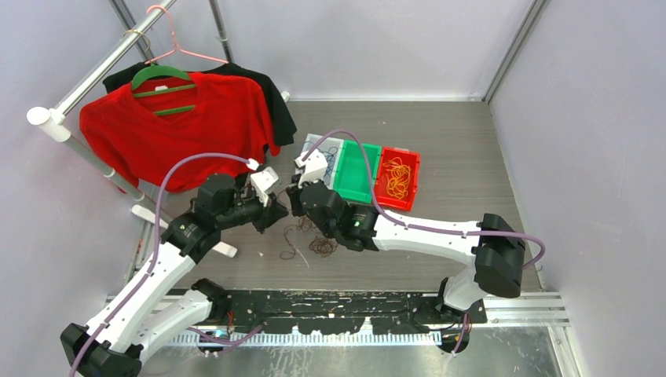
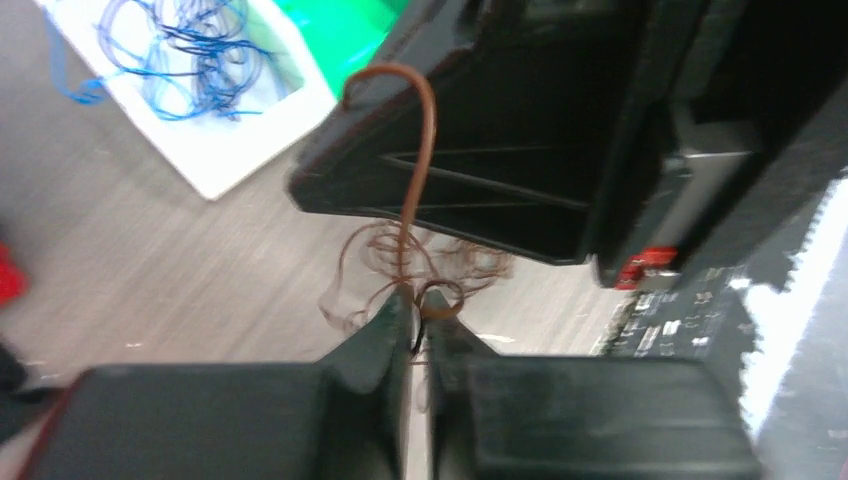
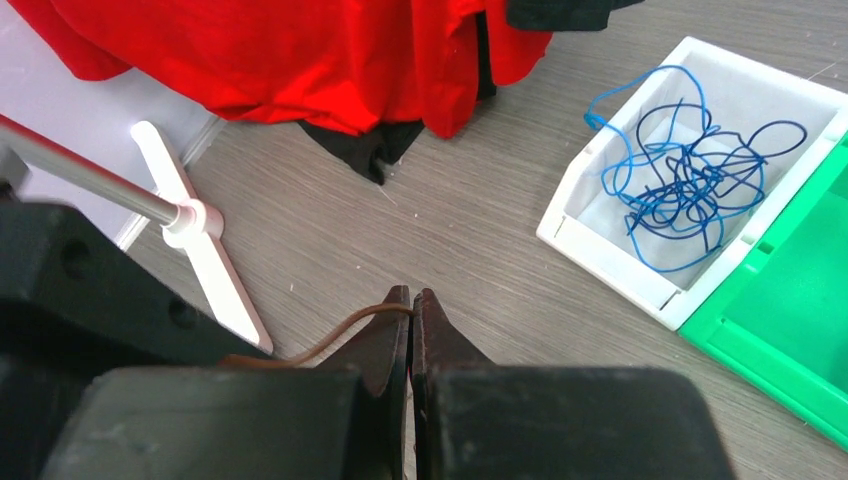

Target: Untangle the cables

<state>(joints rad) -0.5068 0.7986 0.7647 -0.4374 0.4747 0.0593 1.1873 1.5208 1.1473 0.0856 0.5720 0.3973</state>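
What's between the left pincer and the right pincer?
A single brown cable, pinched by both left pincer and right pincer; the left wrist view shows it.

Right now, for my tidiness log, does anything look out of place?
One strand of the blue cables loops over the rim of the white bin instead of lying inside. Left claw and right claw each pinch a brown cable.

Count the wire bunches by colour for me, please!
blue wires: 1 bunch, in the white bin
orange wires: 1 bunch, in the red bin
brown wires: 1 bunch, on the table
Total: 3 bunches
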